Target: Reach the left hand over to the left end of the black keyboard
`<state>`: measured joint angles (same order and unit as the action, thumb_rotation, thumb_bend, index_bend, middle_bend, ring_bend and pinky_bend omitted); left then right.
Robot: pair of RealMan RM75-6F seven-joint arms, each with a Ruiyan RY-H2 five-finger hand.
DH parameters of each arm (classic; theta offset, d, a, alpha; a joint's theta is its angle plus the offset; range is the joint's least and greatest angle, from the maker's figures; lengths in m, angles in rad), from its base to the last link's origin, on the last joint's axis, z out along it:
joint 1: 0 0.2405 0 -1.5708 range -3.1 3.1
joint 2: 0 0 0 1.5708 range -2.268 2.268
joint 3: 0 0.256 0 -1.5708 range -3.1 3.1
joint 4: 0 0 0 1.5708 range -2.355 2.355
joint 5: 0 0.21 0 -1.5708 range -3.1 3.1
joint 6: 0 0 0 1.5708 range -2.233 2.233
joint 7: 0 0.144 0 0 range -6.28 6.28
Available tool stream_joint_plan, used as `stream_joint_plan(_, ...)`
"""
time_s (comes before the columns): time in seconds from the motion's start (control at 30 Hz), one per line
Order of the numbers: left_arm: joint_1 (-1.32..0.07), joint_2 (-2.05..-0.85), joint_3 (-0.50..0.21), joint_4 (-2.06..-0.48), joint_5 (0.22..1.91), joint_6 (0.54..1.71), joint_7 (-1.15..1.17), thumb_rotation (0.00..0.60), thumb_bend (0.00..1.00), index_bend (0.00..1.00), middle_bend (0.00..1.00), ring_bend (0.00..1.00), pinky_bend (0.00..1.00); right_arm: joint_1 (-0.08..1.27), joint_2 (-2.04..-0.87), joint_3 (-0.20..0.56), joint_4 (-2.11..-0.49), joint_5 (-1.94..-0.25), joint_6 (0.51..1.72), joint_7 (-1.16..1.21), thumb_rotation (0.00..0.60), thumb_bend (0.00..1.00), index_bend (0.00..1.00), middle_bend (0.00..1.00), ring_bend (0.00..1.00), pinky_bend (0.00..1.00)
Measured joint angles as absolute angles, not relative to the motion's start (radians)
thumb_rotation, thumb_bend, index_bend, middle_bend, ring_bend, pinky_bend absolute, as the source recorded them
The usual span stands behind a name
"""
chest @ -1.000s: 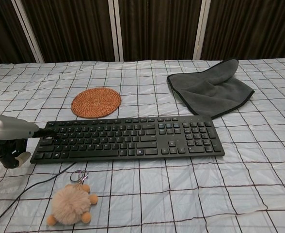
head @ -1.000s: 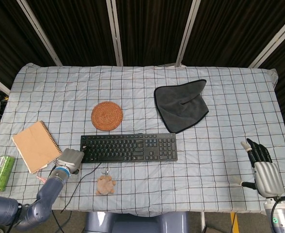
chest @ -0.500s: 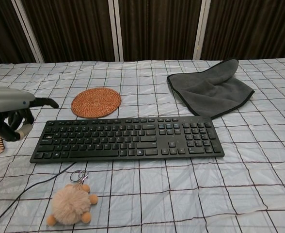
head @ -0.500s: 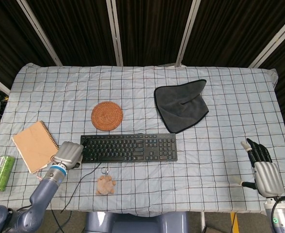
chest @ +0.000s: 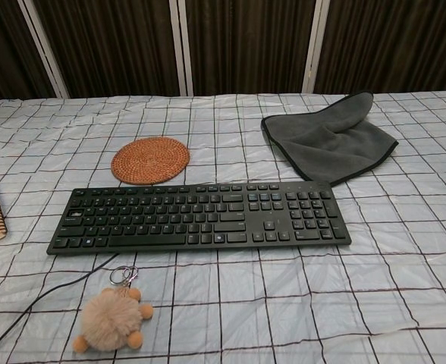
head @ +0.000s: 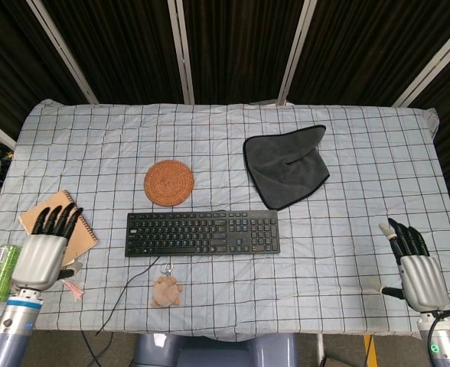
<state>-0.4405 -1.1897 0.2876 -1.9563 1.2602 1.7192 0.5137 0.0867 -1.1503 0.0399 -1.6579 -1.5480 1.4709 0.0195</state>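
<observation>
The black keyboard (head: pixel 203 233) (chest: pixel 199 215) lies flat across the table's near middle, its cable trailing off its left end toward the front edge. My left hand (head: pixel 44 248) hovers well left of the keyboard, over the brown notebook (head: pixel 83 228), fingers straight and spread, holding nothing. It does not show in the chest view. My right hand (head: pixel 415 264) rests near the front right corner, fingers extended and empty, far from the keyboard.
A round woven coaster (head: pixel 168 182) (chest: pixel 150 159) sits just behind the keyboard's left half. A grey cloth (head: pixel 289 165) (chest: pixel 327 136) lies behind its right end. A fluffy tan keychain toy (head: pixel 166 290) (chest: pixel 110 319) lies in front. A green can (head: pixel 1 271) lies at the front left.
My left hand has pulled away from the keyboard's left end, moving left over the notebook, and its fingers have opened out. It has left the chest view. The right hand stays put.
</observation>
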Motion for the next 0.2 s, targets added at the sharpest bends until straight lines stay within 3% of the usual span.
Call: stream_joint_plan(0.2, -0.311, -1.200, 0.309, -1.793, 1.388, 1.838, 0.374, 0.600, 0.00, 0.00, 0.00, 0.00, 0.00, 0.086, -1.159, 0.036, -1.641, -1.565, 1.482, 0.011, 0.600, 0.04, 0.06, 0.00, 0.00, 0.00)
